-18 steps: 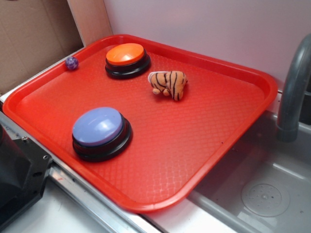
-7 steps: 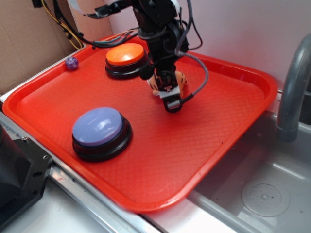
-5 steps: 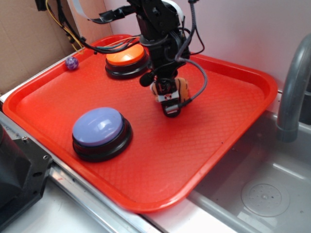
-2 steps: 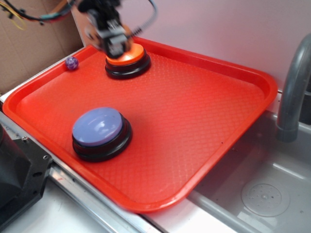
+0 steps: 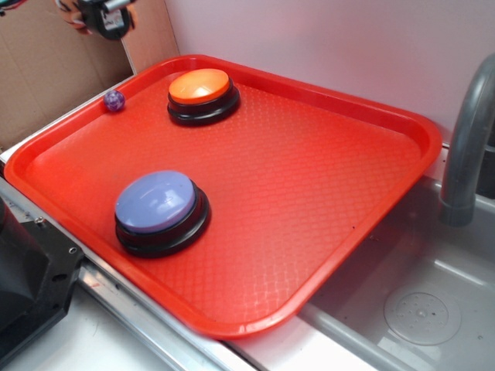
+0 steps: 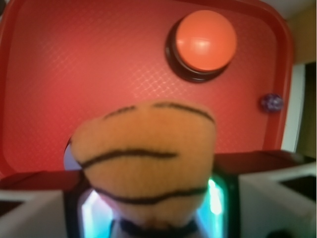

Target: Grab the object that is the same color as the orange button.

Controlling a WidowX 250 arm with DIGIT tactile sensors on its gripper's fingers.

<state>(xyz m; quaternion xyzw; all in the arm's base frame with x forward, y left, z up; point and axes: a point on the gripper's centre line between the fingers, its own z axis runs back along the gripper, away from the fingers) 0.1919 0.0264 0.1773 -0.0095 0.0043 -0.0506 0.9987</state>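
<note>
Between the gripper (image 6: 148, 213) jaws, filling the lower middle of the wrist view, sits the plush tiger (image 6: 143, 163), orange with black stripes; the jaws pinch it from both sides, and it hangs high above the red tray (image 6: 74, 59). The exterior view shows little of that grasp: only a blurred bit of the arm reaches in at the top left corner, with blurred striped bits of the tiger to be seen there. What that view does give is the lavender-blue button (image 5: 161, 210) whole, near the tray's front edge (the wrist camera catches only a pale sliver of it behind the toy). Both views show the orange button (image 5: 203, 94) at the tray's far side and the tiny purple ball (image 5: 114, 100) in the tray's corner near it.

Counted: two dome buttons, one ball, one tiger, one tray.

Compared with a moment ago, the arm has left its place over the orange button and drawn off up to the left.
</note>
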